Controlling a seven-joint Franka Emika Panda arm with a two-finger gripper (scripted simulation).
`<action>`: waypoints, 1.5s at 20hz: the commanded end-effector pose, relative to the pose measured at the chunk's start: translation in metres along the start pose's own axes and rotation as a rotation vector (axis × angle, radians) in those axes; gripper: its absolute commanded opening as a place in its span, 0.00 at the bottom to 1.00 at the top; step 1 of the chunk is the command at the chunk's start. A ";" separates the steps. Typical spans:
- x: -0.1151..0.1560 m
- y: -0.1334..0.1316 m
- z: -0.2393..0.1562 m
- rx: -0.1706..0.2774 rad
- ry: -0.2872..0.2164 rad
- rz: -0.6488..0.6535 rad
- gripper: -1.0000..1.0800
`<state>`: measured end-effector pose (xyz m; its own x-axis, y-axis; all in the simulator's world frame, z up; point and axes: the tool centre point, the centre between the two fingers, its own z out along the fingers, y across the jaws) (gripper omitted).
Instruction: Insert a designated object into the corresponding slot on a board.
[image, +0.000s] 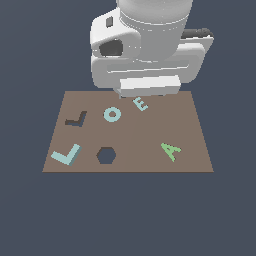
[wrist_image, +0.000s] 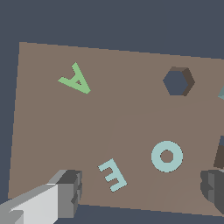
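The light-teal L block (image: 66, 154) lies flat on the brown board (image: 150, 135), near its front corner at the exterior view's left. Only a sliver of it (wrist_image: 221, 93) shows at the wrist view's edge. The dark L-shaped slot (image: 76, 119) is just behind it on the board; a part of it (wrist_image: 219, 156) shows in the wrist view. My gripper (wrist_image: 142, 189) hangs high above the board's back edge, near the teal E. Its fingers (wrist_image: 70, 192) stand wide apart and hold nothing. In the exterior view the arm's body hides the fingers.
A teal O ring (image: 112, 114) and a teal E (image: 141, 104) lie on the back half of the board. A green A (image: 171, 150) lies toward the exterior view's right. A dark hexagonal hole (image: 106, 155) is cut next to the L block.
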<state>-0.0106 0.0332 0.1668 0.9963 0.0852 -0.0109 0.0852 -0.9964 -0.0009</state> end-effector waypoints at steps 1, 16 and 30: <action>0.000 0.000 0.000 0.000 0.000 0.000 0.96; 0.033 0.053 0.031 -0.002 0.003 0.125 0.96; 0.079 0.174 0.094 0.000 0.009 0.385 0.96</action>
<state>0.0772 -0.1229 0.0775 0.9620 -0.2730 -0.0032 -0.2730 -0.9620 0.0027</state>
